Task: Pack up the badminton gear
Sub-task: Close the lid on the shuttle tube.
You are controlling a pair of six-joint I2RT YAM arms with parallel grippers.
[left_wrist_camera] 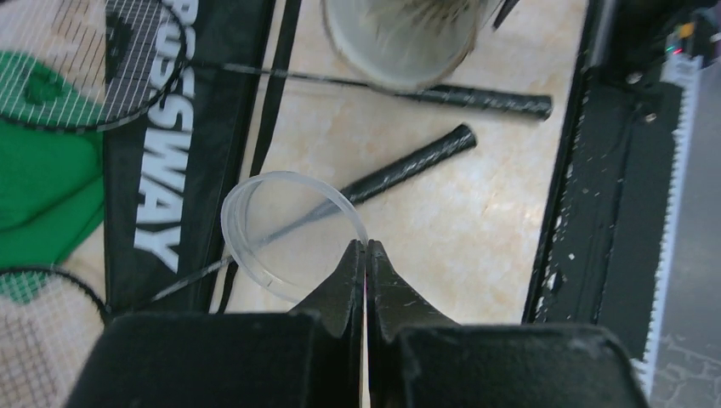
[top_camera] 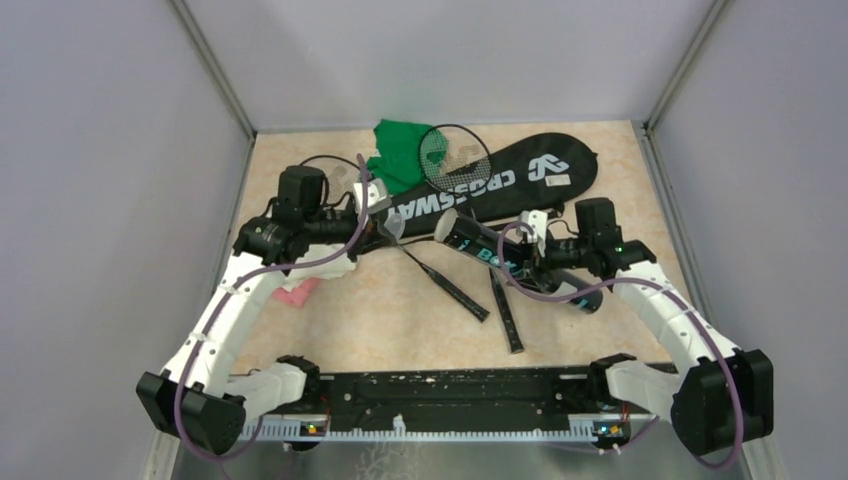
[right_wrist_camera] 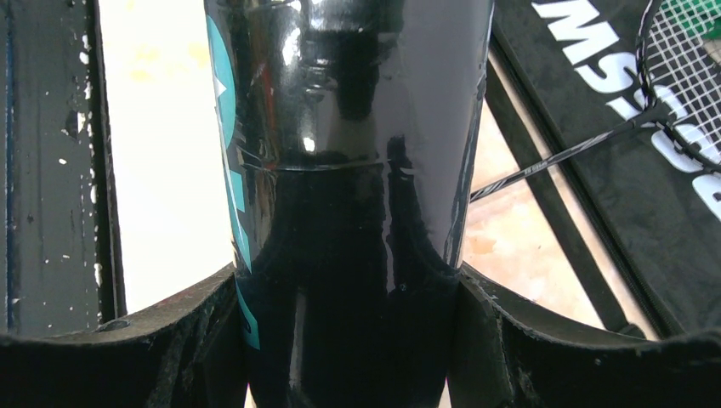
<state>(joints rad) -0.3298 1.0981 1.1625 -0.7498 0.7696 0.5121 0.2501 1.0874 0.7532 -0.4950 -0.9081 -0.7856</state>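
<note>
**Soft light above, glare up close**

We're seeing even overhead light, with faint shadows on the table [top_camera: 380,310]. Right wrist now: bare table bleaches white, and the glossy tube [right_wrist_camera: 357,127] flashes reflections. Left wrist: the left gripper [left_wrist_camera: 366,251] goes soft near the lens.
</note>
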